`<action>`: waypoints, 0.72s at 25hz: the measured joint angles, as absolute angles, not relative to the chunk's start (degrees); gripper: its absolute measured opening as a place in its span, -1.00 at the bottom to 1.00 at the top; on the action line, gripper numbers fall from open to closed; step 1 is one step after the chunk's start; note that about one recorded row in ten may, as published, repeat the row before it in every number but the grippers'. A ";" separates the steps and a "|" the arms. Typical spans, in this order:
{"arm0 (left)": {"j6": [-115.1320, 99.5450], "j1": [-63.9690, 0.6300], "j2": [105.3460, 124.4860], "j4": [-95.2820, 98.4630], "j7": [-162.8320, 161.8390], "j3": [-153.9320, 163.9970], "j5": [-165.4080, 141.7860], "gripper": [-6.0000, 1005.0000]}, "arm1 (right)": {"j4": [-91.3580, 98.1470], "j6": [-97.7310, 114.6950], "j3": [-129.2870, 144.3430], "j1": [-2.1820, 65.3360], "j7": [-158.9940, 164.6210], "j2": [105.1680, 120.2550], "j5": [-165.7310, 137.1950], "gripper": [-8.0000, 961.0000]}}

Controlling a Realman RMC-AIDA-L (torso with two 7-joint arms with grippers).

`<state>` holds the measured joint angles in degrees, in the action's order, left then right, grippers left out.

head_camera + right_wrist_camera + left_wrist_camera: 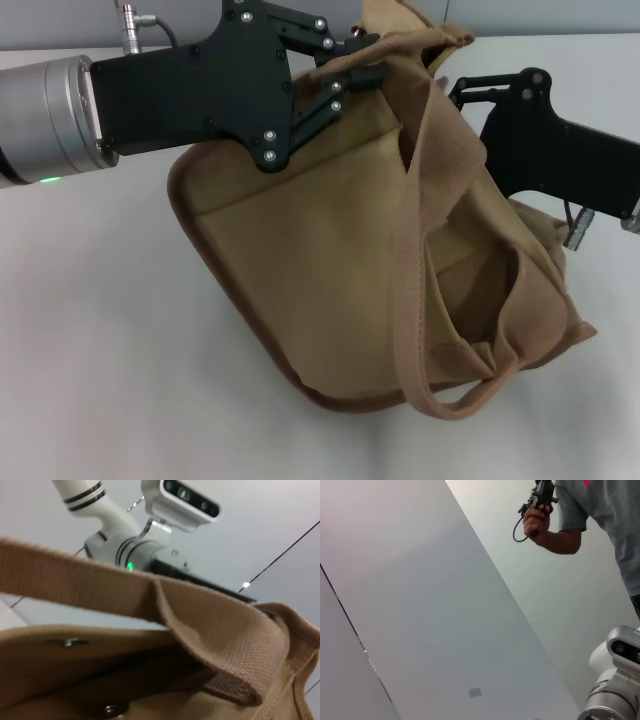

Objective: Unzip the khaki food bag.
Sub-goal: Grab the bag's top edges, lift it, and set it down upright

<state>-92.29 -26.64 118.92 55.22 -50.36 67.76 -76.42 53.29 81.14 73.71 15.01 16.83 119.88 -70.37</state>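
Clamping on the upper rim of the khaki food bag (320,260), left end effector (355,62) closed together on a fold of canvas at the mouth, reaching in from the robot's left. Judged as an anchoring grip: holding the rim taut and raised so that a pull along the top meets resistance instead of dragging the whole bag.

Reaching in from the opposite side, right end effector (470,92) at the far edge of the bag mouth, partly hidden behind a webbing handle (415,300). Cannot tell whether apart or together. Judged as positioned for the zipper pull, opposite the anchoring grip.

Resting tipped on the white tabletop (100,350), with the brown-trimmed base (200,262) turned toward the robot's left and the mouth toward the end effectors. Slumped and creased on the right side; lower handle loop lying out over the tabletop near the front edge of the bag. Zipper and metal pull not visible in the head view.

Seen close from the right wrist view: canvas folds, a handle strap and a metal snap (68,641); no zipper teeth in sight there either.

Treat the step in hand as bracing and locating, with unzipping not yet shown. Expect soft canvas to bunch; keep the rim tensioned before any pull.
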 joint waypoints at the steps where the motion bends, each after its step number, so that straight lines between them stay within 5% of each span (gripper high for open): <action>1: -92.30 -26.64 118.92 55.21 -50.36 67.76 -76.40 -0.80 | 53.19 81.14 74.00 15.01 16.76 119.88 -69.91 -0.34; 14: -92.22 -26.72 118.95 54.38 -49.87 67.49 -75.52 -0.80 | 50.59 82.05 73.78 13.78 16.82 119.79 -66.11 -0.98; 18: -92.07 -26.56 118.94 54.14 -49.83 67.29 -74.94 -0.80 | 50.35 83.54 73.33 12.70 16.88 119.66 -66.09 -0.98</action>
<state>-92.07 -26.56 118.94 54.14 -49.83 67.29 -74.94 50.35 83.54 73.33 12.71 16.88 119.66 -66.09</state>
